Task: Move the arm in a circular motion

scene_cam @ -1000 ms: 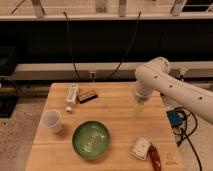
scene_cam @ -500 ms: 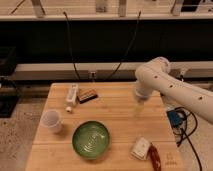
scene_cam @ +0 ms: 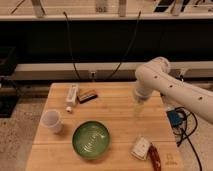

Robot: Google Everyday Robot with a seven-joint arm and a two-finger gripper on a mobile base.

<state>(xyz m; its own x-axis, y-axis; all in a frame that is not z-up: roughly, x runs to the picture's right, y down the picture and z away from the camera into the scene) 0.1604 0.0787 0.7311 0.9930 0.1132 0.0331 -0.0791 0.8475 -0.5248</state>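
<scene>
A pale wooden table (scene_cam: 117,102) stands on a speckled grey floor (scene_cam: 17,132). Behind it a dark recess (scene_cam: 45,45) runs between an upper rail (scene_cam: 75,16) and a lower rail (scene_cam: 60,70) (both pale and horizontal). Two black cables (scene_cam: 69,45) hang down toward what may be a socket (scene_cam: 93,75). A blue box (scene_cam: 174,118) sits low at the table's right. The gripper (scene_cam: 137,111) hangs over the table's right half.

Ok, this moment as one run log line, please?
arm: extended over table | gripper: pointing down above table | bowl: apart from gripper
</scene>
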